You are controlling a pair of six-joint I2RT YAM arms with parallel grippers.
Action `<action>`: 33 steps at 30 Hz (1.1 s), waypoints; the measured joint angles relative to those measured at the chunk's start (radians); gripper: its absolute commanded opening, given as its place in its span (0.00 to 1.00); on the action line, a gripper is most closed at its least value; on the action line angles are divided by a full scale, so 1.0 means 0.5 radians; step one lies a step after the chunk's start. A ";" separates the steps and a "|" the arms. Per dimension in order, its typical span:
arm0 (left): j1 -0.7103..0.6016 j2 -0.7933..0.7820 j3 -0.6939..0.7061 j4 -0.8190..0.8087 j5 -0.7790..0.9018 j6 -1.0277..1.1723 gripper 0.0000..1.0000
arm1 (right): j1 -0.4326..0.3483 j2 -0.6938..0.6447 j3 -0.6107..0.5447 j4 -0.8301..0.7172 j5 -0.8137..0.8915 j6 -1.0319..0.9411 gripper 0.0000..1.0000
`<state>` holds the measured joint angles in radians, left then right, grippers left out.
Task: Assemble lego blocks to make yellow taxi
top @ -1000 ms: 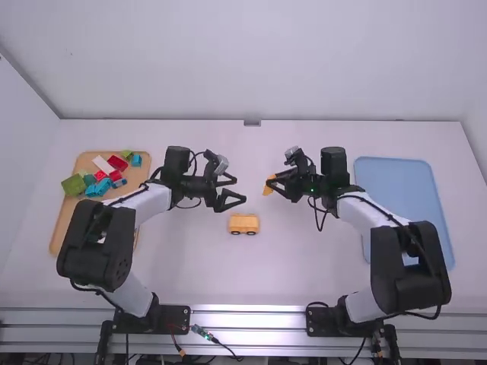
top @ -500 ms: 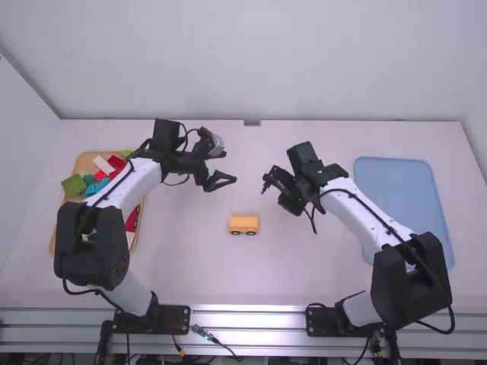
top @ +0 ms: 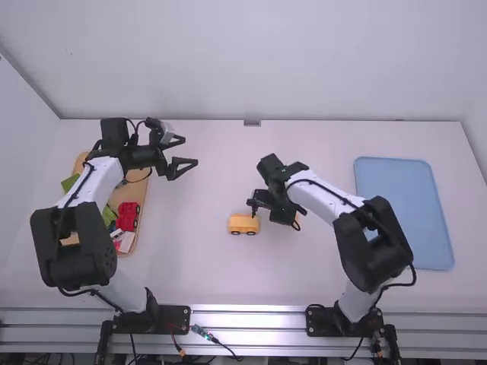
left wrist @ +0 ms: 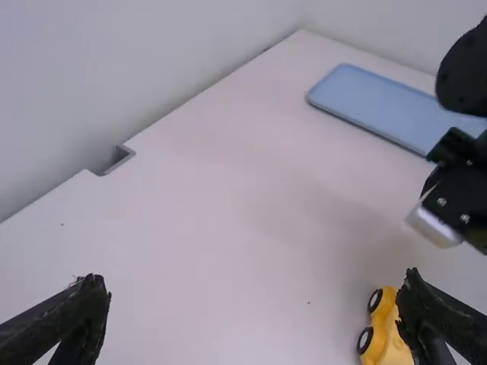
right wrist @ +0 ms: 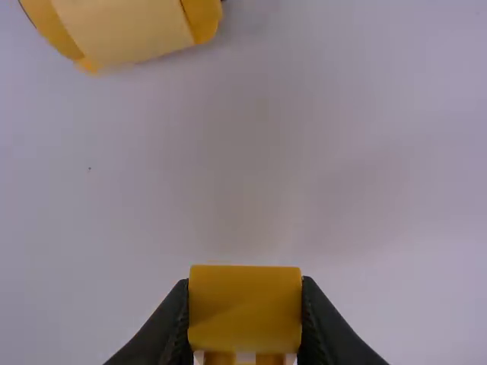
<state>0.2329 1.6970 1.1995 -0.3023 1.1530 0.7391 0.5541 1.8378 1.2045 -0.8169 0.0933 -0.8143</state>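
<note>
The yellow toy car [top: 243,223] is seen at the middle of the table [top: 198,258], its long axis laid left to right and two dark wheels shown along its near side; which end is the front cannot be told. Just to the right of the car, and apart from it, a yellow block [right wrist: 245,308] is gripped between the fingers of the right gripper [top: 293,219], which are closed on its two sides. Whether the block is touching the table cannot be told

Farther left, a wooden tray [top: 138,190] is set with its long axis running near to far, and it is partly covered by the left arm [top: 90,182]. In its nearer part a red block [top: 128,215] with dark wheels is held, the wheels turned to the right, with a green block [top: 109,217] beside it on the left and a pink and white piece [top: 125,243] on its near side. Another green block [top: 70,182] can be seen at the tray's far left, partly hidden by the arm

On the right side of the table a blue tray [top: 403,213] is placed, its long axis also running near to far. The left gripper [top: 190,150] is held to the far left of the car, its fingers spread wide with nothing between them. At the table's far edge, near the middle, a grey bracket [top: 252,122] is fixed
</note>
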 measured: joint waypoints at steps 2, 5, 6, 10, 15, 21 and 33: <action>0.024 0.000 -0.002 0.000 0.024 0.006 0.99 | 0.008 0.085 0.063 -0.011 0.005 -0.027 0.00; 0.026 0.000 -0.019 0.006 0.042 0.013 0.99 | 0.008 0.179 0.118 -0.041 -0.002 -0.063 0.00; 0.026 0.000 -0.031 0.008 0.045 0.014 0.99 | 0.004 0.224 0.137 -0.076 -0.008 -0.076 0.00; 0.024 0.000 -0.050 0.005 0.045 0.055 0.99 | -0.005 0.332 0.156 -0.143 -0.018 -0.105 0.00; 0.024 -0.001 -0.051 0.007 0.050 0.088 0.99 | -0.005 0.407 0.156 -0.140 -0.031 -0.166 0.00; 0.024 0.000 -0.051 0.007 0.050 0.089 0.99 | -0.005 0.408 0.158 -0.094 -0.051 -0.189 0.20; 0.024 0.000 -0.051 0.007 0.033 0.095 0.99 | -0.005 0.408 0.174 -0.057 -0.043 -0.182 0.99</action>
<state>0.2451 1.6970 1.1740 -0.2989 1.1694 0.7864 0.5514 2.0418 1.2915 -0.8455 0.0719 -0.9051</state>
